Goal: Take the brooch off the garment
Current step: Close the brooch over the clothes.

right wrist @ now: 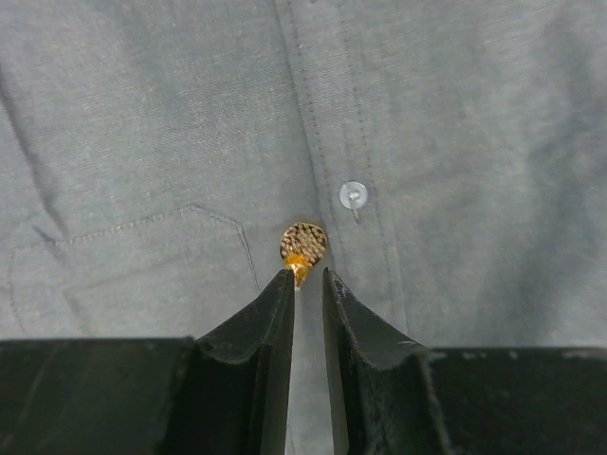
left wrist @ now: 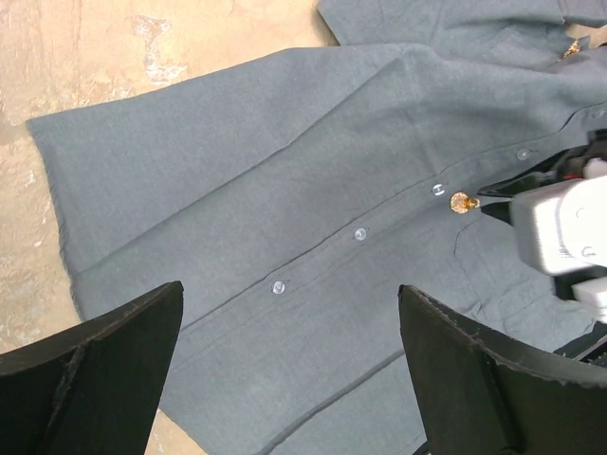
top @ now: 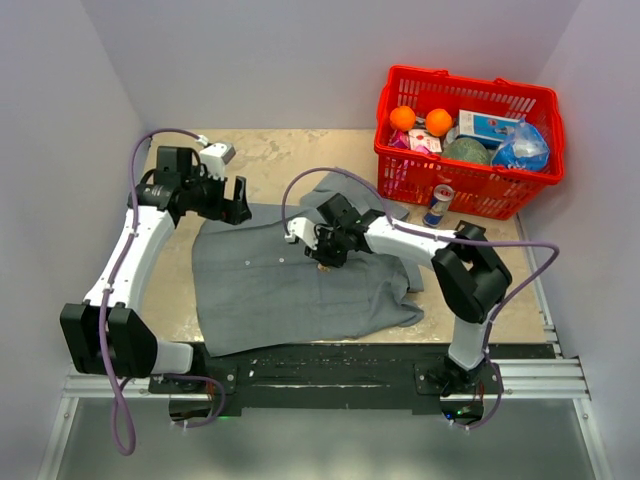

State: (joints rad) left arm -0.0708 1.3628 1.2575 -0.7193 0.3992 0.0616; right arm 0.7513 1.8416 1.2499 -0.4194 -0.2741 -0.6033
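One small gold brooch [right wrist: 303, 245], likely stiff and light, sits on the limp garment [right wrist: 142, 142]; we'd pinch its rim. Our right gripper [right wrist: 307, 275] has jaws narrowly apart, our left gripper [left wrist: 291, 287] wide apart.

The grey shirt [top: 262, 290] lies spread flat, front up, under the right gripper [right wrist: 305, 277], its small white buttons [right wrist: 353, 195] done up. The brooch [right wrist: 303, 244], a small round gold speckled disc with an orange lower end, sits on the cloth just ahead of the fingertips, its lower end at them.
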